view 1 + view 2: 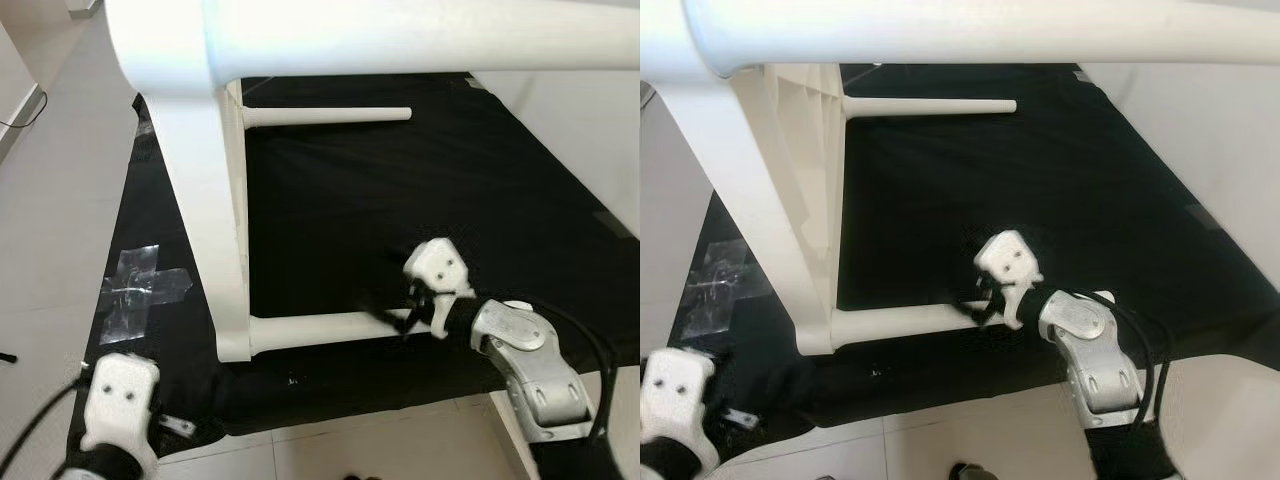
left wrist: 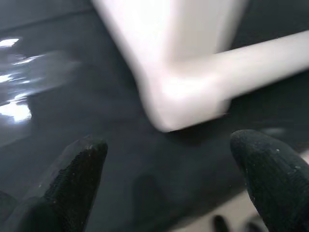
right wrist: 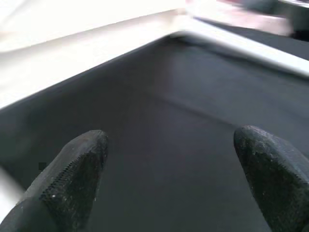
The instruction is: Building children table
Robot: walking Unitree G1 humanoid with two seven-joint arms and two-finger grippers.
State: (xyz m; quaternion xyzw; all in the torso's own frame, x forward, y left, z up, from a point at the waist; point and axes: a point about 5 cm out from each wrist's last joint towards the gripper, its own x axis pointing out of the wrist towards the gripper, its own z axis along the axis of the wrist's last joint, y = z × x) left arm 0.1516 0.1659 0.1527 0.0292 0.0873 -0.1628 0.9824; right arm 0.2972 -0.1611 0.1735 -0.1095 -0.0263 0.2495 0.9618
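White plastic, the children's table [image 1: 205, 200] lies tipped on its side on the black cloth [image 1: 400, 190], legs pointing right. I see my right gripper [image 1: 395, 312] at the near leg [image 1: 320, 328]; its wrist view shows the fingers [image 3: 72, 169] spread, holding nothing. My left gripper [image 2: 169, 183], also released, faces the table's near corner. Clear tape [image 1: 140, 285] sits left.
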